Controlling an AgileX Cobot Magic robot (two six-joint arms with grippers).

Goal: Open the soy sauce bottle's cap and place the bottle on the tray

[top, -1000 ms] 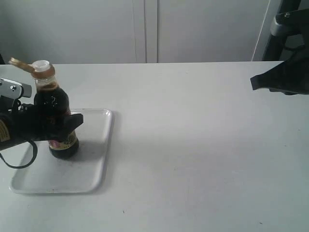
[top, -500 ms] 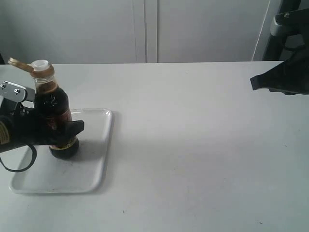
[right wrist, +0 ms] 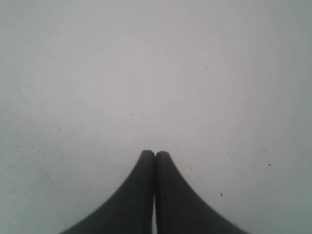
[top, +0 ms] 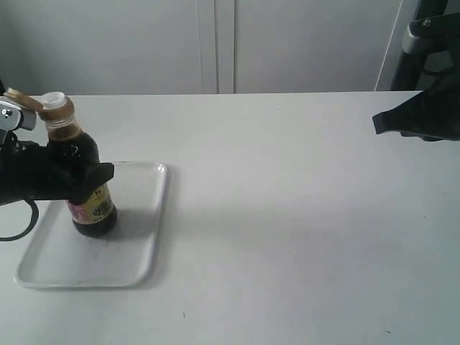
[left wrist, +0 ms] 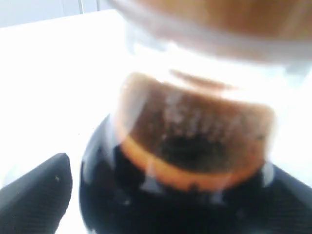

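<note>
The soy sauce bottle (top: 85,188) stands on the white tray (top: 136,251), leaning a little to the left. Its orange-brown cap (top: 56,109) is flipped open, with the lid hanging off to the left and the white spout bare. My left gripper (top: 93,175) is open around the bottle's dark shoulder, above the label. In the left wrist view the bottle (left wrist: 195,141) fills the frame under the cap (left wrist: 219,14); one finger (left wrist: 34,195) stands apart from the glass. My right gripper (right wrist: 155,155) is shut and empty, held over bare table at the far right (top: 381,122).
The tray lies near the table's front left. The white table (top: 287,215) stretches to the right of it. A grey wall and cabinet doors stand behind the table. The right arm's dark body is at the right edge.
My left gripper has slid up the bottle from the label to the shoulder and shifted left. The label now shows, and the bottle's top has leaned slightly left. The right arm has not moved.
</note>
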